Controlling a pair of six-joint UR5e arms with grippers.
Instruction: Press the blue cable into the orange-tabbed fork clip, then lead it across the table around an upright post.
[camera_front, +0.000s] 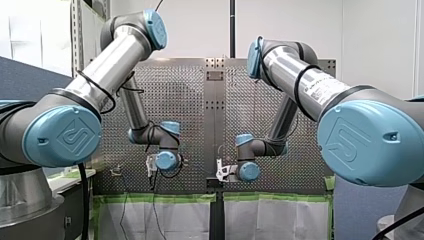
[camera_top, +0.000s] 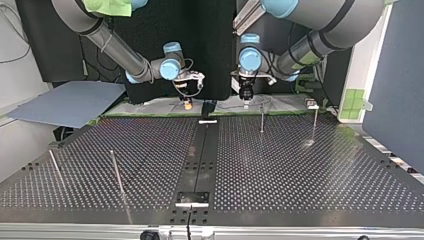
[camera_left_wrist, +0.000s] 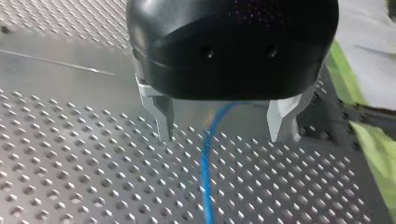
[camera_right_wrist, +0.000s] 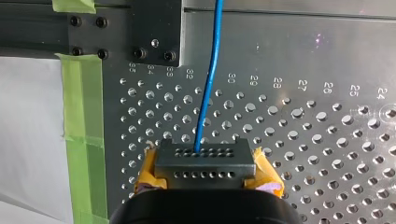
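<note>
The right gripper (camera_right_wrist: 205, 161) clamps the blue cable (camera_right_wrist: 208, 93); the left gripper (camera_left_wrist: 224, 135) stands released around it. Seating in the clip and routing round 1 post (camera_top: 261, 120) apparently remain.

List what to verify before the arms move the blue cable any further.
1. Jaws of my left gripper open: ok; the blue cable runs between them, touching neither.
2. Hold of my right gripper on the cable: cannot tell; the cable ends at its tip.
3. Place of the orange-tabbed fork clip: cannot tell; no view shows it clearly.
4. Stance of the upright posts: ok; several stand on the table.
5. Cable ahead of my right gripper: ok; no loops.
</note>
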